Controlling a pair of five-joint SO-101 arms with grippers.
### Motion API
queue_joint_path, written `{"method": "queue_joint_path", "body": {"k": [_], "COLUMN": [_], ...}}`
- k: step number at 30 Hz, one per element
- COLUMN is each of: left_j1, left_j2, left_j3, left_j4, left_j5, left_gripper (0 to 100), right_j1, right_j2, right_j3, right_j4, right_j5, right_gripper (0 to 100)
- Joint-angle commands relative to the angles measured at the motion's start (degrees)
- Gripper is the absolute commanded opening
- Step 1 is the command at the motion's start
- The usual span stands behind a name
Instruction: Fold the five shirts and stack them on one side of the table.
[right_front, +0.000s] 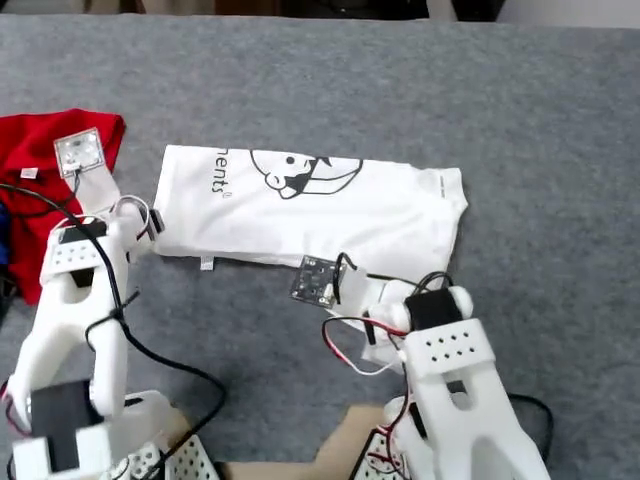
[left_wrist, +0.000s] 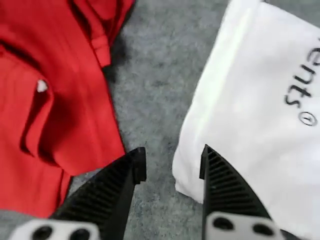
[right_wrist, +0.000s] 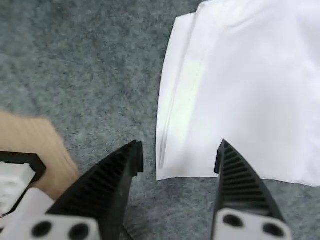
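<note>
A white shirt (right_front: 310, 212) with a black print lies partly folded, flat on the grey table in the middle of the high view. A red shirt (right_front: 40, 160) sits crumpled at the table's left edge. My left gripper (left_wrist: 172, 165) is open, low over the white shirt's (left_wrist: 255, 115) left end, with the hem's corner between its fingers; the red shirt (left_wrist: 55, 100) lies just beside it. My right gripper (right_wrist: 179, 160) is open too, its fingers straddling a corner of the white shirt (right_wrist: 245, 100) at its near right end. From above, the left gripper (right_front: 145, 222) and right gripper (right_front: 372, 305) sit at those two ends.
Grey cloth (right_front: 520, 120) covers the table, with open room at the back and right. A tan cardboard piece (right_front: 340, 445) lies at the near edge between the arm bases. Black cables (right_front: 150, 350) trail from the left arm. A blue scrap (right_front: 3, 250) peeks in at far left.
</note>
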Motion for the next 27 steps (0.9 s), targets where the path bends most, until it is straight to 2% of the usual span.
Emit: {"method": "queue_joint_path", "body": {"k": [1, 7, 16, 27], "left_j1": [-0.53, -0.53, -0.53, -0.53], "left_j2": [4.09, 8.4, 8.57, 8.57], "left_j3": [-3.96, -8.7, -8.88, -8.7], "left_j4": [-1.49, 1.93, 2.02, 2.02], "left_j5": [0.97, 0.97, 0.62, 0.53], "left_gripper": [19, 19, 19, 19], "right_j1": [-0.75, -0.84, -0.84, -0.75], "right_j2": [3.56, 13.58, 23.52, 31.6], "right_j3": [-0.04, -1.54, -3.74, -5.32], "right_j4": [-2.37, -9.93, -15.3, -17.58], "right_j5": [-0.79, -0.79, -0.79, 1.23], "right_gripper": [24.9, 24.9, 25.0, 23.3]}}
